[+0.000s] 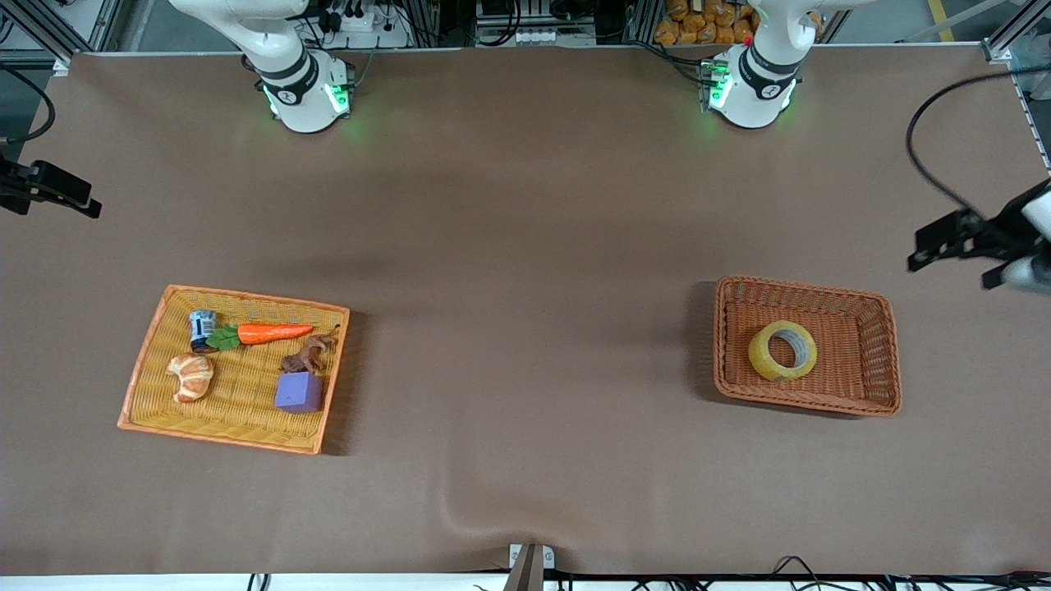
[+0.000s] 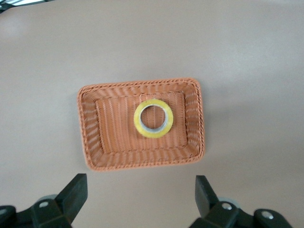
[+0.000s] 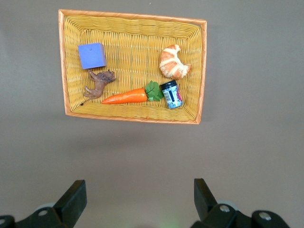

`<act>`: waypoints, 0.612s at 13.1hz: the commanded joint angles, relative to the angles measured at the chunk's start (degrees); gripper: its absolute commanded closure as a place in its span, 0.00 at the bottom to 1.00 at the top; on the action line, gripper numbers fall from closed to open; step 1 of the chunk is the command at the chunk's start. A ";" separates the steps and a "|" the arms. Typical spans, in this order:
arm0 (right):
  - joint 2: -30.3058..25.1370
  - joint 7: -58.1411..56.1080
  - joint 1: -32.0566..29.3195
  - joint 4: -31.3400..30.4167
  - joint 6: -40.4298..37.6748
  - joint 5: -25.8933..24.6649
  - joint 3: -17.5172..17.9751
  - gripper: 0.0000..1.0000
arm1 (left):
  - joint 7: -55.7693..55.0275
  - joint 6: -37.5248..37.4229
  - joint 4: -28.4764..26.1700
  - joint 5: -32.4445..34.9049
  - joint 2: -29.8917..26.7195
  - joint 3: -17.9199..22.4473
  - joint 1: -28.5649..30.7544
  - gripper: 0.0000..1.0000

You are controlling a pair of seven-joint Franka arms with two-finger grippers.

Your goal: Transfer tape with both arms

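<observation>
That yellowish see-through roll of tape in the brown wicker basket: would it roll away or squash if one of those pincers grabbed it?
The yellowish translucent ring-shaped roll of tape lies flat in the brown wicker basket, so a nudge would probably slide it, not roll it. Its grey inner core suggests it stays stiff under a squeeze. The glossy surface may be slippery.

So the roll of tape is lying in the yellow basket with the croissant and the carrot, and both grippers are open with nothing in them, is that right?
Not quite. The tape lies alone in the brown wicker basket toward the left arm's end of the table, as the front view shows. The croissant and carrot are in the yellow basket. The rest holds: the left gripper and right gripper are both open and empty.
</observation>
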 commanded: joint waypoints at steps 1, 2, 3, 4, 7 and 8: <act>0.32 -0.47 -1.25 1.14 -0.87 -0.02 0.81 0.00 | -0.62 -1.94 -1.10 1.15 -3.35 0.51 0.62 0.00; 0.40 -0.47 -1.25 1.14 -0.87 -0.02 0.81 0.00 | -2.01 -3.60 -1.27 1.15 -4.06 0.43 0.80 0.00; 0.40 -0.47 -1.25 1.14 -0.79 -0.02 0.81 0.00 | -5.07 -4.49 -1.19 1.24 -4.50 0.17 0.72 0.00; 0.40 -0.47 -1.25 1.14 -0.79 -0.02 0.81 0.00 | -6.50 -4.94 -1.27 1.33 -5.46 0.08 0.54 0.00; 0.40 -0.47 -1.25 1.14 -0.79 -0.02 0.81 0.00 | -8.26 -7.48 -1.98 1.86 -6.44 0.86 -1.04 0.00; 0.40 -0.47 -1.25 1.14 -0.79 -0.02 0.81 0.00 | -8.44 -7.84 -2.68 1.86 -7.40 3.21 -3.48 0.00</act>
